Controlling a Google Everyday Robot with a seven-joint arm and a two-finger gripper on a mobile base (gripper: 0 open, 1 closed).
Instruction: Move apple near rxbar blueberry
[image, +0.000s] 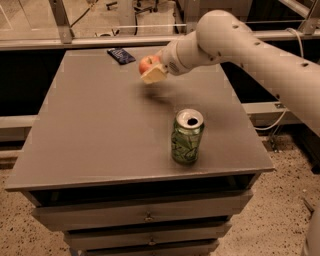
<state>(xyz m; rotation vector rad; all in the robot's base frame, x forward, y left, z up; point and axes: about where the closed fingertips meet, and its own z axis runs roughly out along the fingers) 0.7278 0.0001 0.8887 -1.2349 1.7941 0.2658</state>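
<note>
Round red-orange apple (145, 63) sits clamped in the white arm's gripper (149, 69), lifted off the grey metal cabinet top (95, 130), shadow under it. Flat dark navy-blue rxbar blueberry wrapper (121, 55) lies just left of the gripper and farther back, near but apart. Green aluminium soda can (187, 136) stands upright, right of the gripper and nearer the front edge, well apart.
</note>
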